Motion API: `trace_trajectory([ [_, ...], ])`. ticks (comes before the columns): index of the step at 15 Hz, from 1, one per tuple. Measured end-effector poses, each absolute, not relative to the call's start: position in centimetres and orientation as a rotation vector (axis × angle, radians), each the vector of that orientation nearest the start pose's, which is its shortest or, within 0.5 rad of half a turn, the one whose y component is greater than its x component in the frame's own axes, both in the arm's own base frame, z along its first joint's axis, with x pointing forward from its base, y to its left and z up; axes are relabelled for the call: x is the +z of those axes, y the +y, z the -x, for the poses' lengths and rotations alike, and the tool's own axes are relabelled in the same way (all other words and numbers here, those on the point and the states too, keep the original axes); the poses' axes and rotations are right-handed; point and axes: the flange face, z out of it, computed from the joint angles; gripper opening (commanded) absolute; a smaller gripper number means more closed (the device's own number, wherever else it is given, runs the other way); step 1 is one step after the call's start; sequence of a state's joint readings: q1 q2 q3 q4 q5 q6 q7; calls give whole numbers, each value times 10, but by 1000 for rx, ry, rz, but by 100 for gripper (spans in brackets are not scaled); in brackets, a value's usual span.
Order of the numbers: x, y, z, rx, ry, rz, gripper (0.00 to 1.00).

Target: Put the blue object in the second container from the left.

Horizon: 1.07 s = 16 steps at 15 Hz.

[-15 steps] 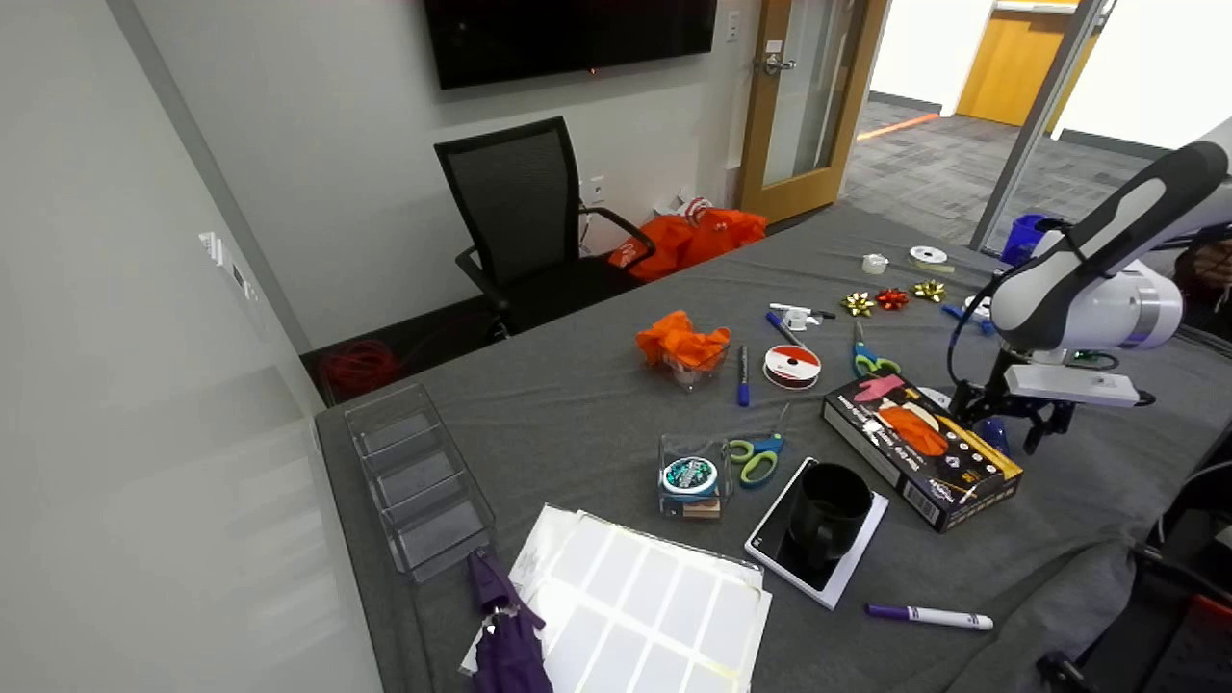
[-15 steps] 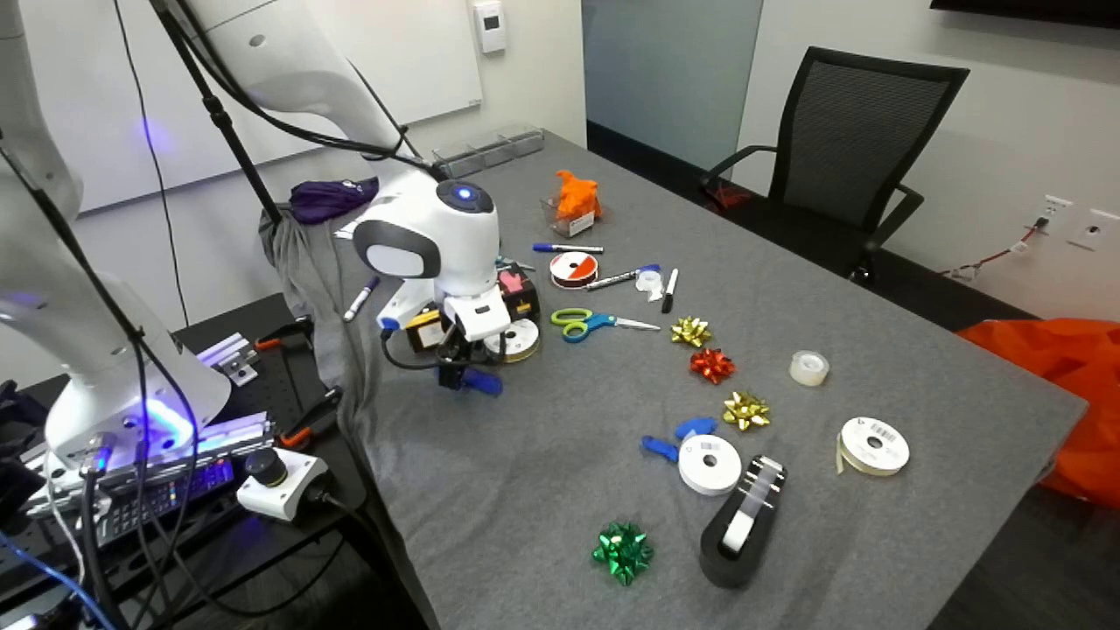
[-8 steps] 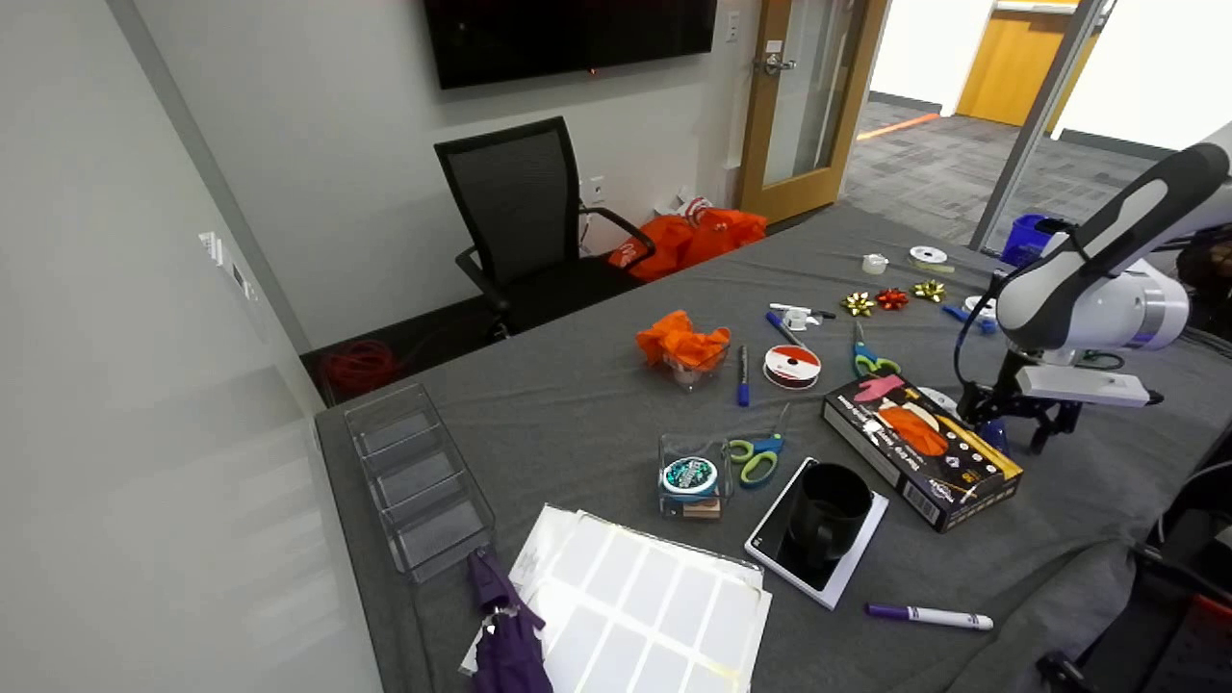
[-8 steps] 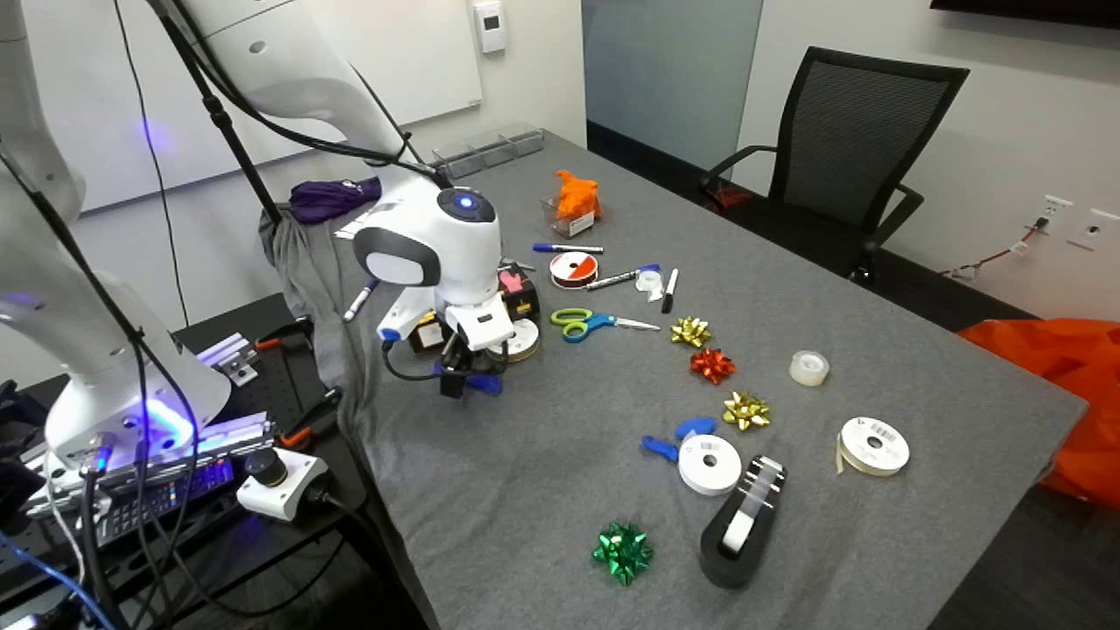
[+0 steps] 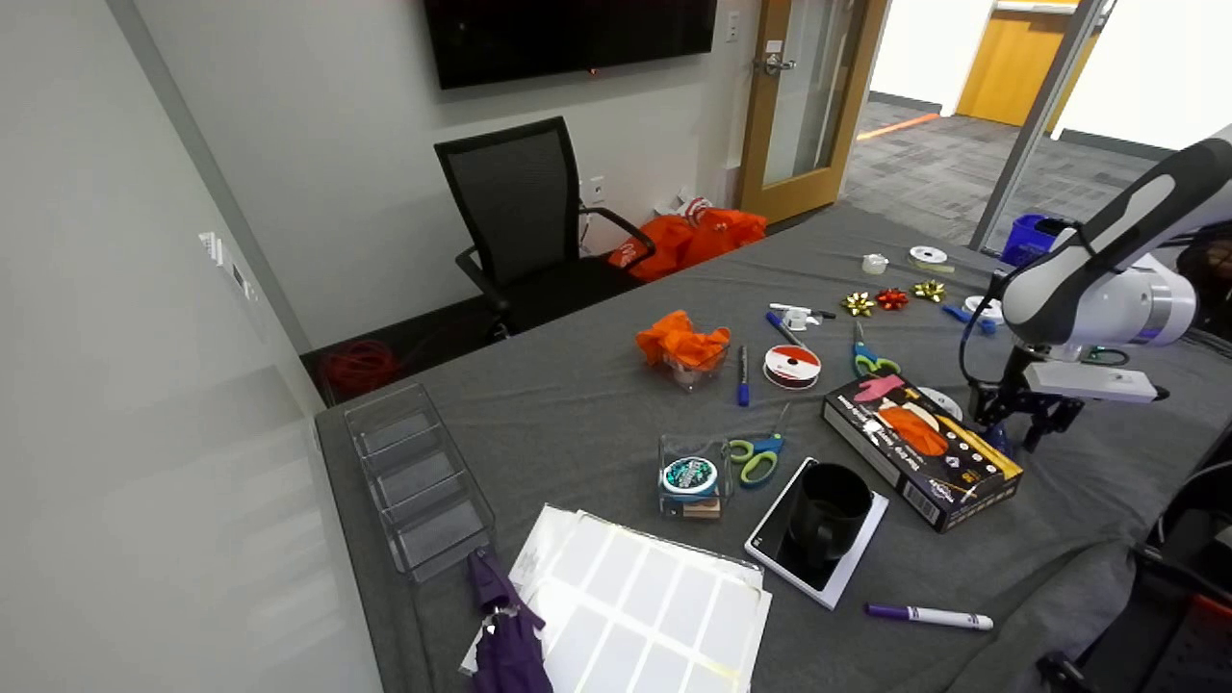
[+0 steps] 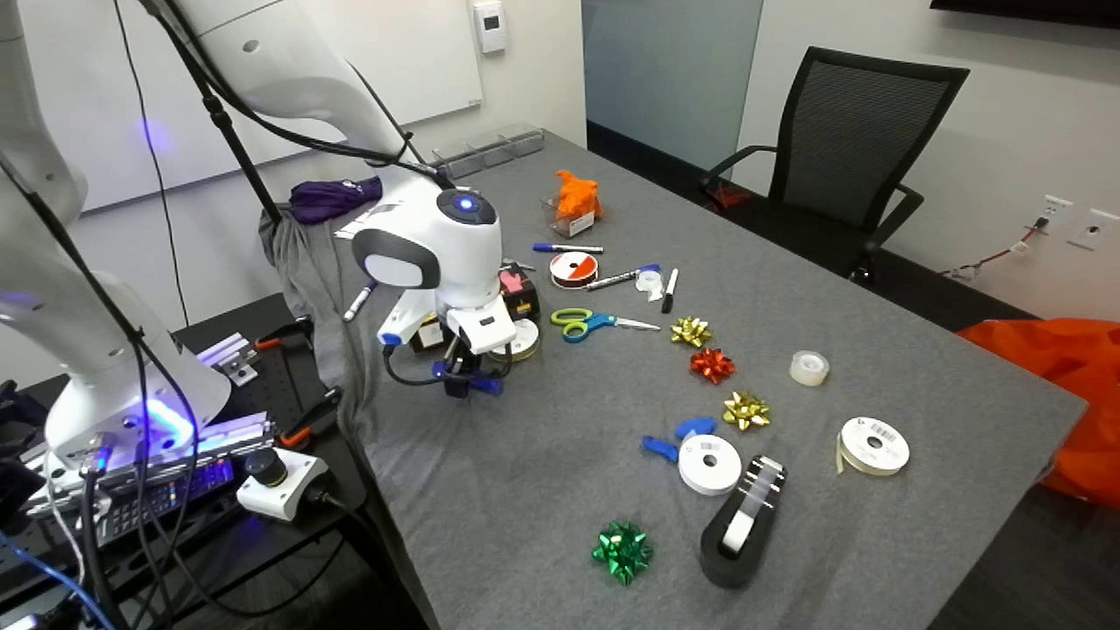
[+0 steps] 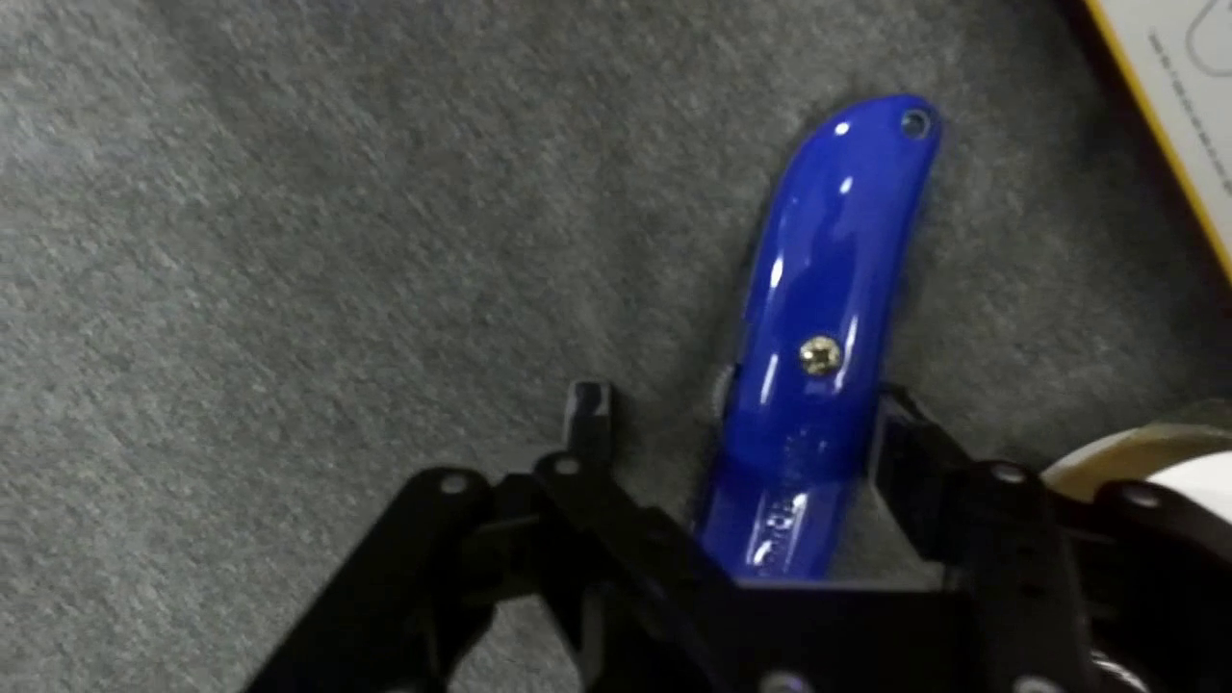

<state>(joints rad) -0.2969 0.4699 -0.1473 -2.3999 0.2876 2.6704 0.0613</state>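
1. Since a moment earlier the gripper had shifted slightly away from the glove box, while the blue object lay where it had been.
2. Glossy and bright blue, that object was long and narrow, shaped like a utility knife, one end slanted and rounded, with a small ringed hole.
3. Partway along I saw a brassy screw, a small knob at one edge, and lettering nearer the gripper, too blurred to read.
4. In the wrist view the gripper's fingers stood wide on either side of it, gripping nothing; whether the nearer one touched it, I could not tell.
5. It lay on the grey desk near a white spool, well apart from the clear divided tray.
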Motion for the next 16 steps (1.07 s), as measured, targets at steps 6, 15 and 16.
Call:
trace_trajectory([
  [6,118,-215,-416,243,1140,2837,11],
  [15,132,-222,-416,229,1158,2833,12],
  [16,132,-223,-416,229,1162,2833,7],
])
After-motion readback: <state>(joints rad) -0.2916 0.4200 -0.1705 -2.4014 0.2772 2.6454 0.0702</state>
